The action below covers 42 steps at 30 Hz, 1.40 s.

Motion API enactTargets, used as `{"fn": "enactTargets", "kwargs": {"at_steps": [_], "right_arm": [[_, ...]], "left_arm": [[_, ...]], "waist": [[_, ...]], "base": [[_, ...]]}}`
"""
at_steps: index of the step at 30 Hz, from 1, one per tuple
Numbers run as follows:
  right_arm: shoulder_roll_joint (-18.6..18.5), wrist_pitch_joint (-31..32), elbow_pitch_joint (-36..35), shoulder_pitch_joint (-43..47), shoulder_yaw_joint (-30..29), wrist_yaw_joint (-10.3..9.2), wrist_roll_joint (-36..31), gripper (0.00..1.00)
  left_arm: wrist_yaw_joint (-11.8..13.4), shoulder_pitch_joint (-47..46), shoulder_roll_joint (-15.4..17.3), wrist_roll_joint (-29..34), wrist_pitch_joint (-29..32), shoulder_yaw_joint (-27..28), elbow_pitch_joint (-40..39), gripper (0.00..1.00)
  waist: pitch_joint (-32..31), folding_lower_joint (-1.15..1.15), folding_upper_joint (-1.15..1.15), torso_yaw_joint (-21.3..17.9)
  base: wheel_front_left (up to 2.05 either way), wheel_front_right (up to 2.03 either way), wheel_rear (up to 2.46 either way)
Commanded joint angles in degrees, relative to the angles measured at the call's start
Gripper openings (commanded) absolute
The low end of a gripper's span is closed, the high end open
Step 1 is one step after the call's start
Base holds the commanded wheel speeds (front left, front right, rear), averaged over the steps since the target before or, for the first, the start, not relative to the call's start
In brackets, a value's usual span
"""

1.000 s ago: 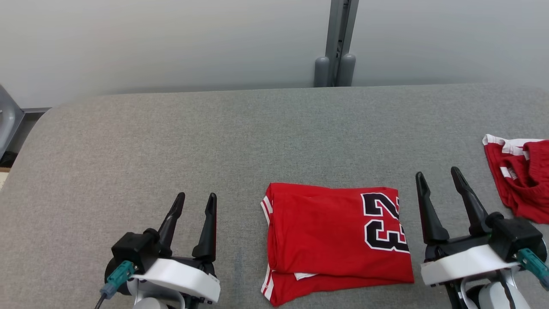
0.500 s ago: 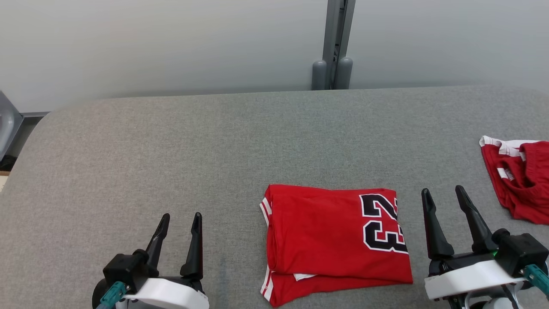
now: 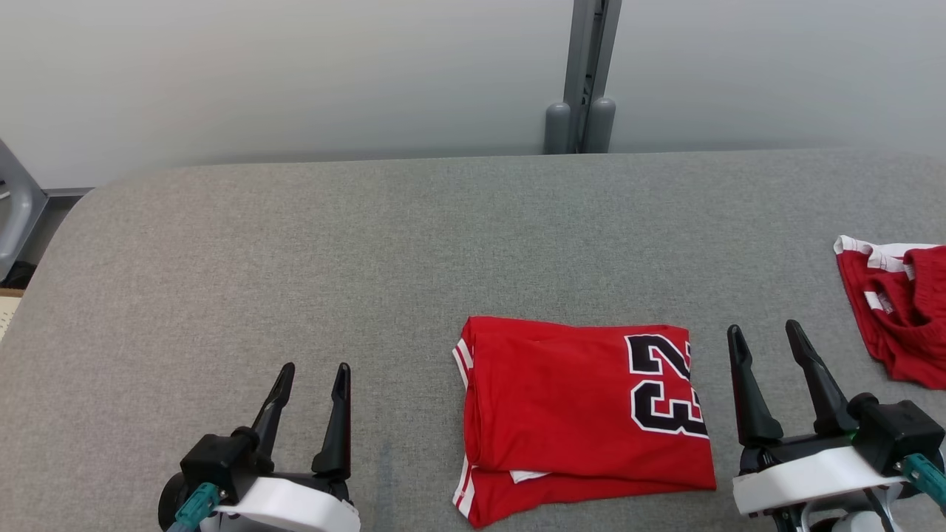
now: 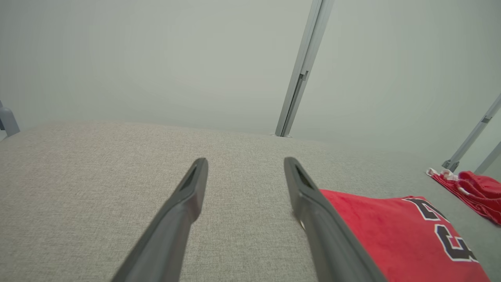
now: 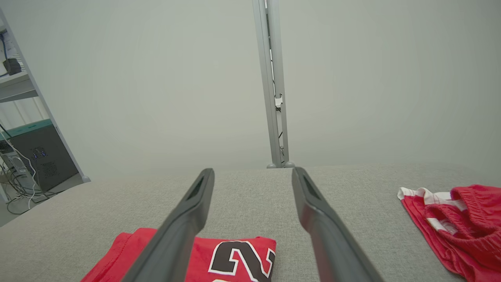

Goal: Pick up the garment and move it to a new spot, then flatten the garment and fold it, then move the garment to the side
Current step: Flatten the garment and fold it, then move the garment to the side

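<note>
garment (image 3: 584, 417) lies folded at lower centre of the head view, number uppermost. left gripper (image 3: 316, 367) and right gripper (image 3: 763, 328) flank it, jaws apart, holding nothing. both have drawn back toward the bottom edge within the last second: folding appears complete; shifting aside remains.

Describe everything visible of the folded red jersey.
The folded red jersey lies flat in a rough rectangle on the grey fabric surface, between the left tool and right tool, touched by neither. Thin, smooth-looking cloth; a black, white-edged 23 lies sideways at its right end; white-striped trim shows along its left edge.
</note>
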Motion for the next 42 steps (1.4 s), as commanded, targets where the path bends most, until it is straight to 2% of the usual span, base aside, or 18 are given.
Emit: {"fn": "enactTargets", "kwargs": {"at_steps": [1, 9, 16, 25, 35, 42], "right_arm": [[-0.2, -0.3, 0.0, -0.7, -0.3, 0.03, -0.3, 1.00], [-0.2, 0.9, 2.9, -1.6, -1.2, 0.03, -2.2, 1.00], [-0.6, 9.0, 7.5, -4.0, -4.0, 0.03, -4.2, 1.00], [-7.0, 25.0, 11.7, -7.6, 0.4, 0.03, 6.0, 1.00], [-13.8, 38.0, 8.7, -8.2, 5.8, 0.03, 19.0, 1.00], [-14.7, 42.5, 9.4, -7.8, 6.3, 0.03, 22.5, 1.00]], "left_arm": [[-0.4, -0.8, 0.0, 0.6, -0.3, 0.4, 0.1, 1.00], [-1.0, -1.3, -0.4, 1.8, -0.3, 1.2, 0.1, 1.00], [-1.3, -2.3, -0.7, 2.0, -0.3, 1.2, -0.3, 1.00], [-1.7, -3.3, -0.8, 2.3, -0.3, 1.6, -0.6, 1.00], [-1.4, -4.4, -0.9, 1.6, -0.3, 1.3, -0.7, 1.00], [-1.1, -4.6, -0.9, 1.2, -0.3, 1.2, -0.8, 1.00]], "waist": [[0.1, 0.00, 0.00, -0.1], [0.7, 0.00, 0.00, 0.1], [2.0, 0.00, 0.00, 1.1], [4.6, 0.00, 0.00, 3.0], [6.2, 0.00, 0.00, 5.7], [6.6, 0.00, 0.00, 6.4]], "base": [[0.00, 0.00, 0.00], [0.00, 0.00, 0.00], [0.00, 0.00, 0.00], [0.00, 0.00, 0.00], [0.00, 0.00, 0.00], [0.00, 0.00, 0.00]]}}
